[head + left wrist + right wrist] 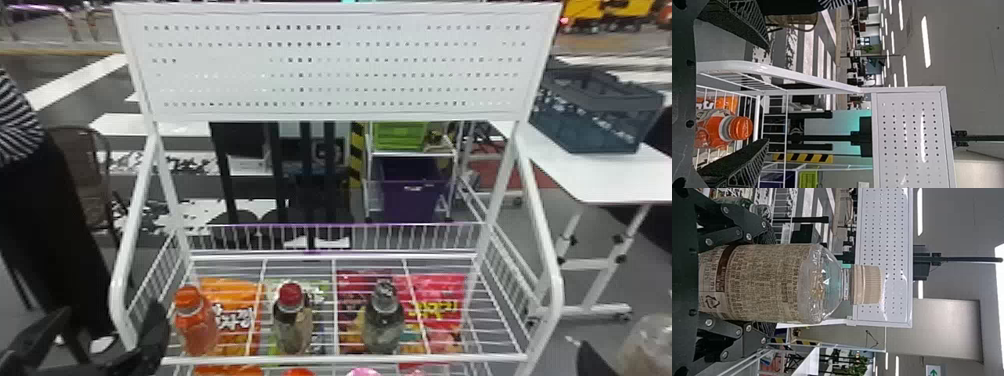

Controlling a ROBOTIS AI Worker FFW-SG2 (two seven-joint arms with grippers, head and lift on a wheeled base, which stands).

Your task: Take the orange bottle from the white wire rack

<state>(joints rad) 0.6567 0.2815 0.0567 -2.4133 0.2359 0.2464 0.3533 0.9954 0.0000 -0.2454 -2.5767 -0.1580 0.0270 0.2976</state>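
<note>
Before you, smooth, glossy white-coated metal forms the wire rack (552,272) | shiny plastic, the orange bottle (196,322) | matt, paper-like label wraps the clear plastic bottle (822,284), its cap (867,284) ribbed | glossy film, the snack bags (442,290) | rough matt black, your left gripper's (107,322) fingers

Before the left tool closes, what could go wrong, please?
The rack's side bar shows between the left tool's open fingers, as does the orange bottle, so closing might catch the bar. The inner finger may knock the bottle over. The right tool holds a beige-capped bottle, which could slip.
</note>
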